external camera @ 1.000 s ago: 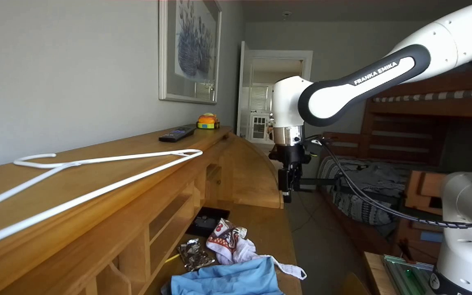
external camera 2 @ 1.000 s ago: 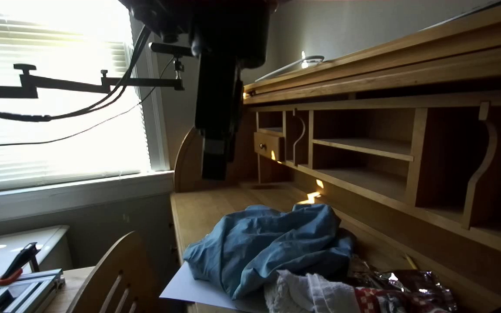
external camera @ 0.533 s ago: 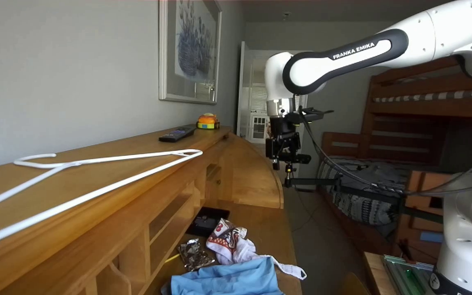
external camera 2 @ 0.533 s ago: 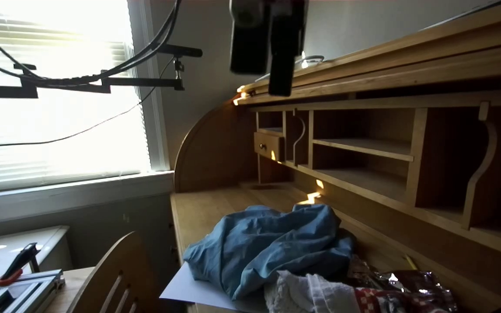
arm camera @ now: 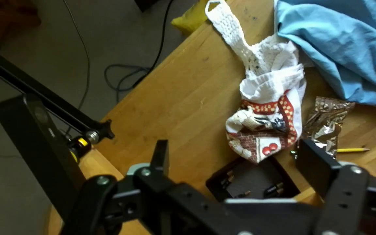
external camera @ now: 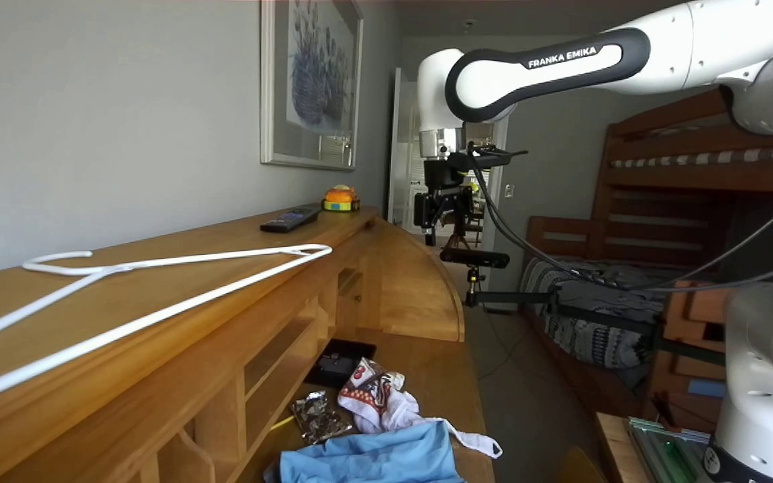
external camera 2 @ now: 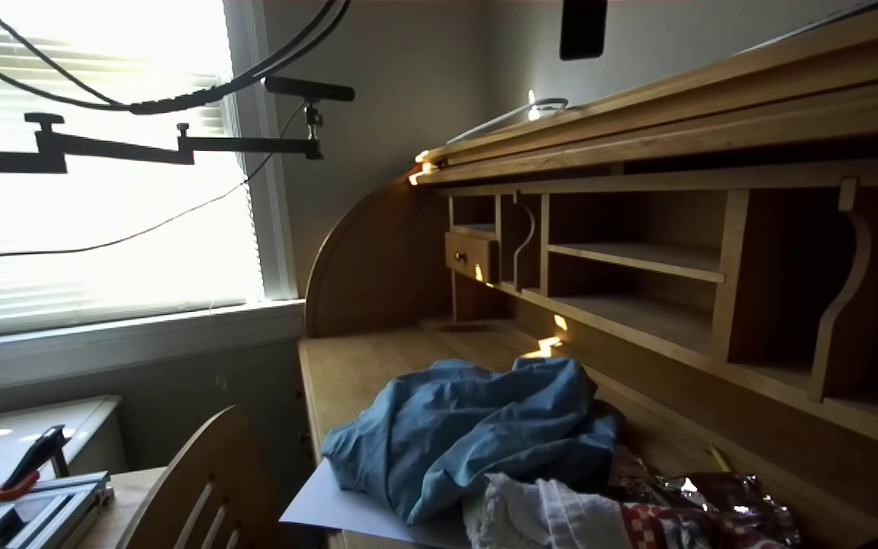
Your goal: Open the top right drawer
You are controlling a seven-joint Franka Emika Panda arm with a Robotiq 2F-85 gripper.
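My gripper (arm camera: 235, 153) is open and empty, its fingers (arm camera: 318, 166) wide apart above the desk. In an exterior view, the gripper (external camera: 429, 235) hangs pointing down, near the desk's far curved side. Only one fingertip (external camera 2: 582, 30) shows at the top of an exterior view. No shallow, wide, flat-fronted drawer can be made out; the top right drawer is hidden or out of view. A small drawer (external camera: 351, 298) with a knob sits among the cubbyholes at the far end, below the gripper. A similar knobbed small drawer (external camera 2: 471, 255) shows at the opposite end; it looks shut.
A black camera on an arm (arm camera: 41, 147) stands close beside the gripper. A black tray (external camera: 339, 362), a patterned mitt (arm camera: 263, 130), foil wrapper (arm camera: 326, 124) and blue cloth (external camera 2: 477, 427) lie on the desk. A hanger (external camera: 158, 322) and remote (external camera: 290, 219) lie on top.
My arm has risen and moved the gripper up and toward the wall, away from the low spot near the desk's curved side. The desk things and small drawers have not moved.
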